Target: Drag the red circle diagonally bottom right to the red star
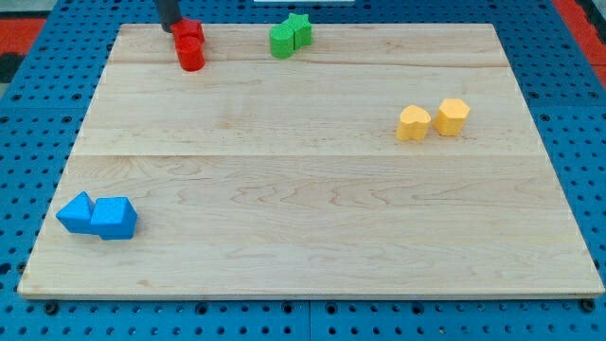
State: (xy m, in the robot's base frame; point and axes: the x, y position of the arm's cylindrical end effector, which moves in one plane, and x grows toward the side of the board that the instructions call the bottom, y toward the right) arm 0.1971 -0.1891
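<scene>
Two red blocks touch near the board's top left. The lower one (191,56) looks like the round red circle. The upper one (193,32) is partly hidden by the lower one, so its shape is unclear; it may be the red star. My tip (174,29) rests at the upper red block's left side, above and to the left of the red circle.
A green block (281,42) and a green star (301,29) touch at the top middle. A yellow heart (413,124) and a yellow hexagon (453,116) sit at the right. A blue triangle (75,212) and a blue block (115,218) touch at the lower left. The wooden board (312,218) lies on a blue pegboard.
</scene>
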